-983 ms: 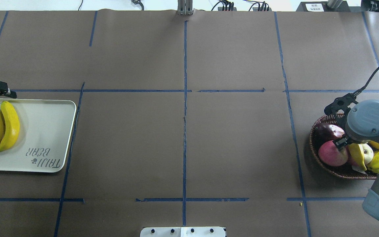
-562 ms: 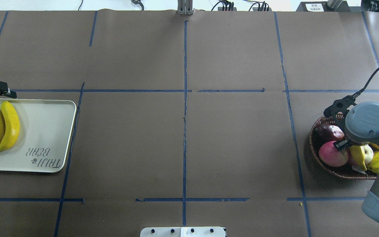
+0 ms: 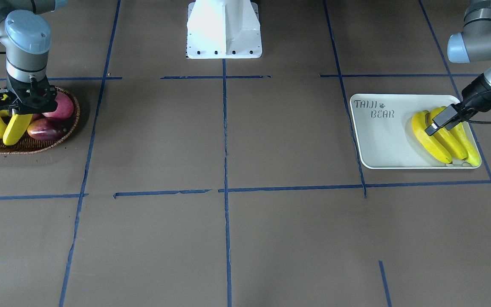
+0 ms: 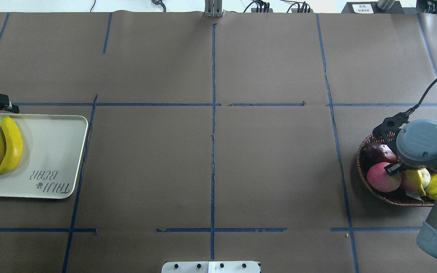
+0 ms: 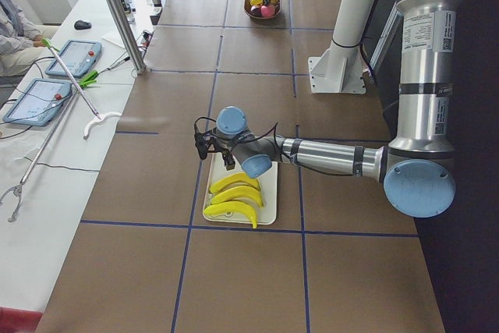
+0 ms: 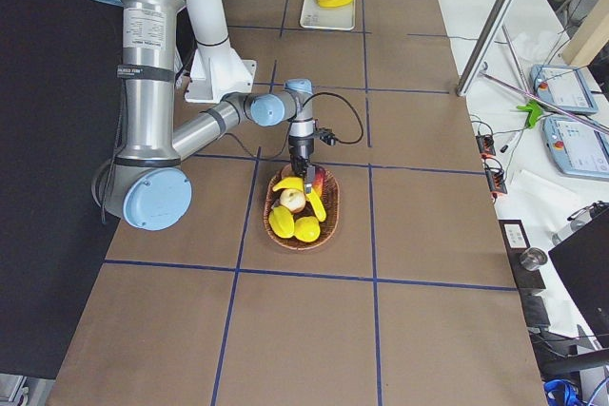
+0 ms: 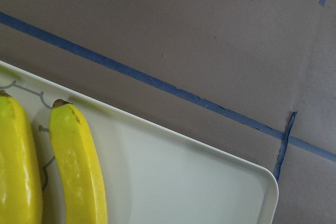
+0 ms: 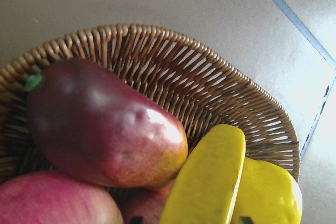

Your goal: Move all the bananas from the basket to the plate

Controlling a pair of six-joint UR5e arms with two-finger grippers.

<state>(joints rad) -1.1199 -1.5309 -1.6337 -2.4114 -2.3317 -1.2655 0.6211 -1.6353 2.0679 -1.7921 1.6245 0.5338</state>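
Three bananas (image 3: 443,136) are shown whole on plate (image 3: 382,140) in front view; one is cut off overhead. 4th banana (image 8: 207,182), in basket (image 8: 210,77), is being closed on by R gripper (image 3: 17,114); L gripper (image 4: 3,116) is spread wide, empty, over plate

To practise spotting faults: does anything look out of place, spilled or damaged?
Nothing spilled or damaged. One banana stands tilted in the basket, the right gripper closing on it; three bananas lie side by side on the plate.

The curved yellow bananas (image 7: 79,166) look smooth and glossy, the off-white rectangular plate (image 7: 184,182) smooth plastic; the brown oval basket (image 8: 220,98) is rough woven wicker, the brown counter (image 4: 271,159) matt paper.
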